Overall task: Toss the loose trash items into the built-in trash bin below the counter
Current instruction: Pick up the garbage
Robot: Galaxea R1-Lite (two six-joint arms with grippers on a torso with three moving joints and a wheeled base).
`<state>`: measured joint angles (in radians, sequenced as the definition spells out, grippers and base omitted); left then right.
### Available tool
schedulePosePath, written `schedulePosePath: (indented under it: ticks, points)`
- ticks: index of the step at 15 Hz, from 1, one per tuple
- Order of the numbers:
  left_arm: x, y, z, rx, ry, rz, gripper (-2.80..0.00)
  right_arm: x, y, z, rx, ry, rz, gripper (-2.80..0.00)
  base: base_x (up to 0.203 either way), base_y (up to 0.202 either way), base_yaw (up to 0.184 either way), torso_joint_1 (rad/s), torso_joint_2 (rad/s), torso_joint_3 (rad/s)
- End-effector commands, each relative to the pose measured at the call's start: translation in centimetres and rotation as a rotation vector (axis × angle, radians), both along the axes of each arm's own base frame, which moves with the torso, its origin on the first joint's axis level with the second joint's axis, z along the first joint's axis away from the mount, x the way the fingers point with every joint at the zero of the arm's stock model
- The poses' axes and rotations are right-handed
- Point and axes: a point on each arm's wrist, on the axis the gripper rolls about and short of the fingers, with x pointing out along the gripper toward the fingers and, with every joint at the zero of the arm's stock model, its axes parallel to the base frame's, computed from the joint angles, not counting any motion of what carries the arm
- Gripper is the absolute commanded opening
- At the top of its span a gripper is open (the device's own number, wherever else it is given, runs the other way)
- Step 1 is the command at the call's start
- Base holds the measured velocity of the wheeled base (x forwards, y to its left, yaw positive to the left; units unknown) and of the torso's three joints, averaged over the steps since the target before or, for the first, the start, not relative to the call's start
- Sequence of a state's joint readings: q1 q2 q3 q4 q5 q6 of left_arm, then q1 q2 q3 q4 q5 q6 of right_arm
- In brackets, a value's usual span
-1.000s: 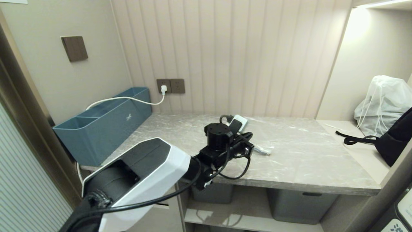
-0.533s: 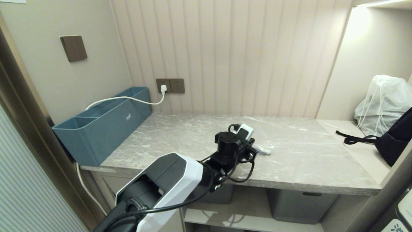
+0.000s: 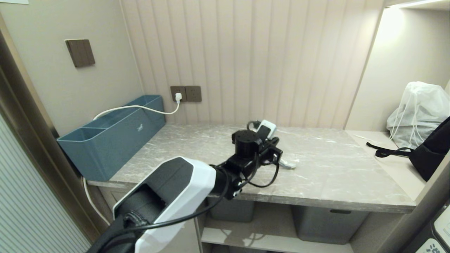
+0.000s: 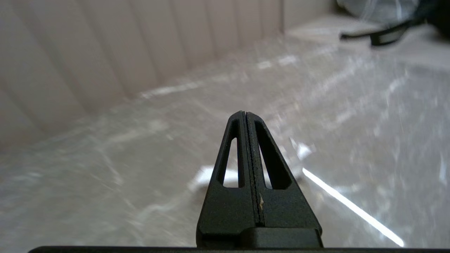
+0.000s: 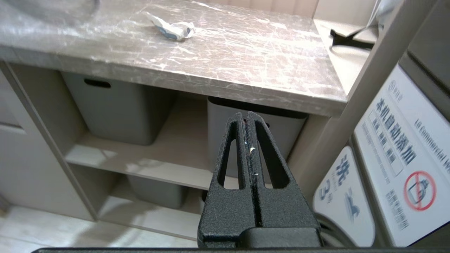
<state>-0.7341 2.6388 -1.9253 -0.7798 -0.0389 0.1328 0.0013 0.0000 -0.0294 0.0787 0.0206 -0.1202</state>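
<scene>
Since a second ago your left gripper (image 4: pixel 245 116) has pushed out over the counter (image 3: pixel 334 182) and lifted a bit, jaws pressed together, holding nothing. Wrapper (image 3: pixel 289 163) hasn't moved; it lies just beyond the wrist, untouched. You'll likely need to open before going down on it. Right gripper (image 5: pixel 246 116) is parked low, also closed and empty. Bin flap isn't in view.
</scene>
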Motion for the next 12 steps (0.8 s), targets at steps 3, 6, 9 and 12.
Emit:
schedulePosePath:
  ticks: [3,6,9,12]
  points:
    - [-2.2,7.8,14.9,-0.129,-0.125,0.086,-2.8,-0.1,0.1,3.7,-0.063,-0.028,0.055,-2.8,0.0,0.0,0.0,0.0,0.0,0.0]
    - [-3.2,17.0,14.1,-0.051,0.006,0.22,-2.8,3.7,0.2,10.1,-0.058,0.094,0.103,-2.8,0.0,0.0,0.0,0.0,0.0,0.0]
    - [-7.2,25.9,15.6,-0.081,0.004,0.339,-2.8,10.7,0.4,15.0,-0.077,0.18,0.149,-2.8,0.0,0.0,0.0,0.0,0.0,0.0]
    - [-11.6,30.6,16.8,-0.109,-0.021,0.411,-2.8,18.2,2.8,17.1,-0.12,0.251,0.269,-2.8,0.0,0.0,0.0,0.0,0.0,0.0]
